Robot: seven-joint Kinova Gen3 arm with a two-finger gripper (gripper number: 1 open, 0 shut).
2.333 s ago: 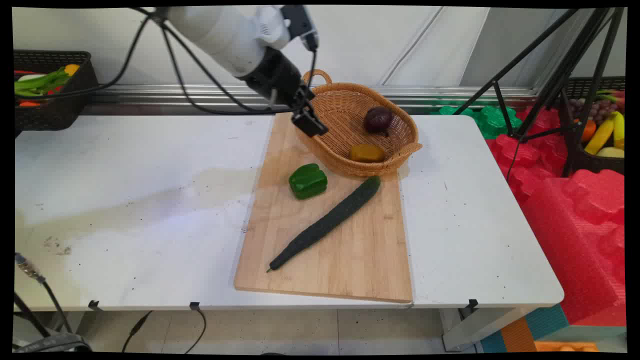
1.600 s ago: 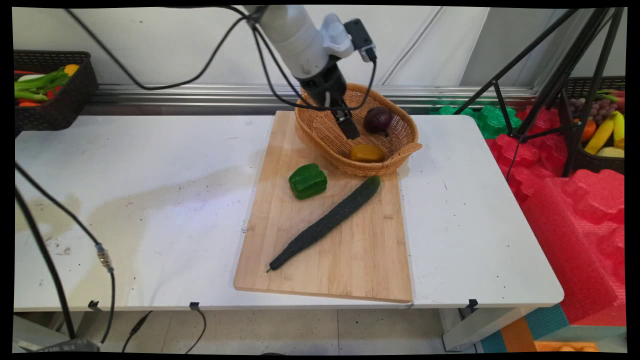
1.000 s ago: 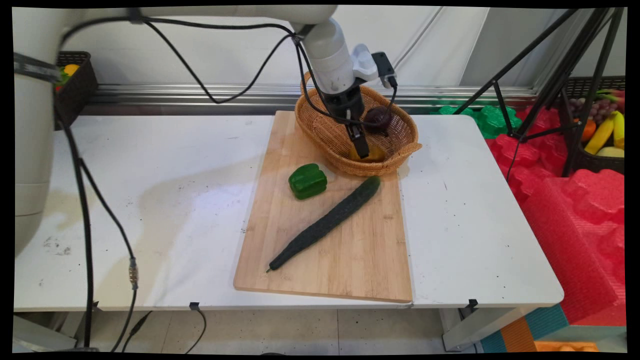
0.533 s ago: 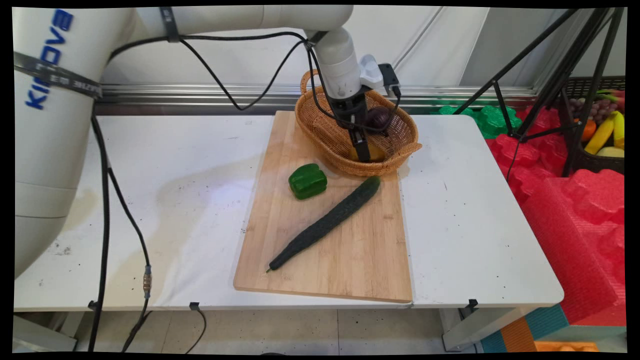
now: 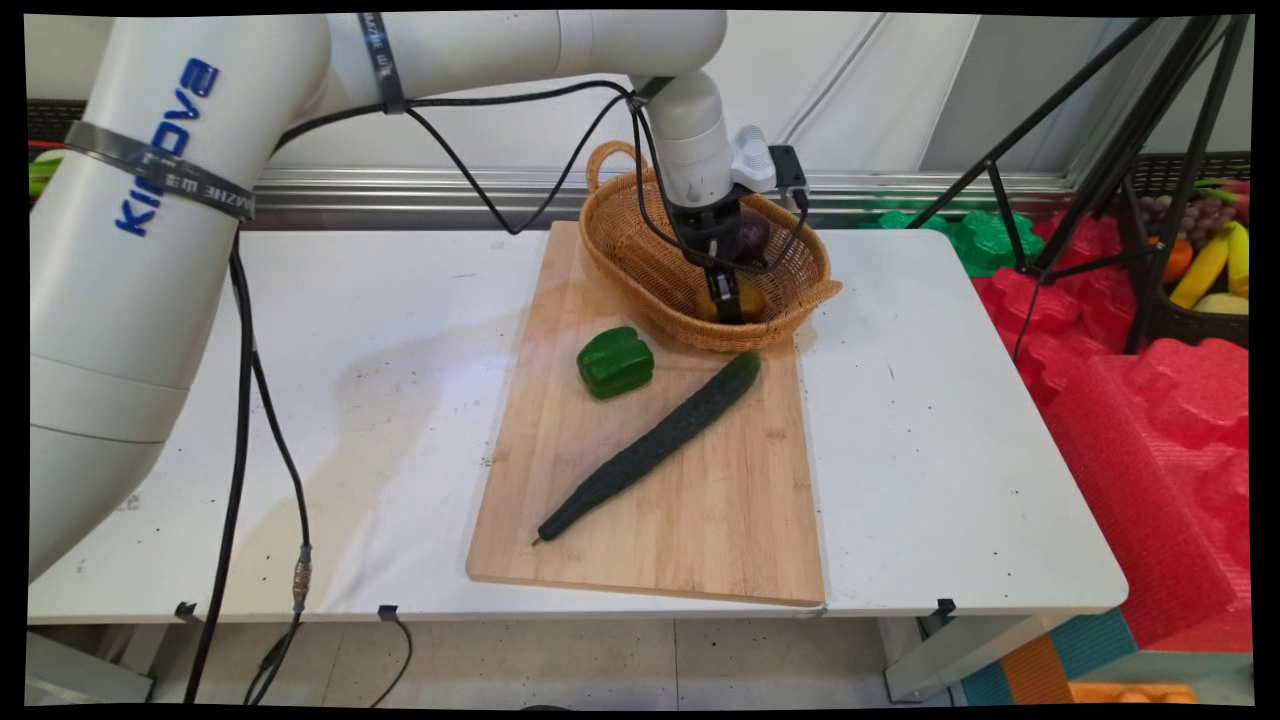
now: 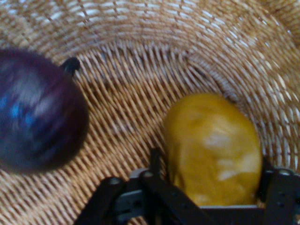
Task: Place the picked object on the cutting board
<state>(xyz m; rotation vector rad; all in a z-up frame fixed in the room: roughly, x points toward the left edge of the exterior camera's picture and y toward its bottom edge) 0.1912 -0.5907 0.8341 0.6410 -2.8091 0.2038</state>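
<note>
The yellow vegetable [image 6: 213, 147] is a smooth, rounded, mustard-coloured lump with a waxy sheen and pale highlights, lying in the lower right of the hand view on the floor of the wicker basket [image 5: 640, 265]. In the main view it sits in the basket's near end, just above centre frame, mostly hidden behind the gripper [image 5: 727, 300]. The gripper [image 6: 213, 187] is down inside the basket with its black fingers [image 6: 154, 161] closing, one on each side of the yellow piece; from here I can't be sure they touch it.

Beside it, at the left of the hand view, is a dark purple onion [image 6: 37, 122], round and glossy with a short black stem. The basket is oval, tightly woven from tan cane in ribbed rings, with a loop handle at its far end. It rests on the upper end of a pale wooden cutting board [image 5: 700, 520] with visible grain. On the board below lie a blocky green pepper [image 5: 615, 362] and a long, dark, rough-skinned cucumber [image 5: 650, 445] set diagonally, its upper tip near the basket's edge.
</note>
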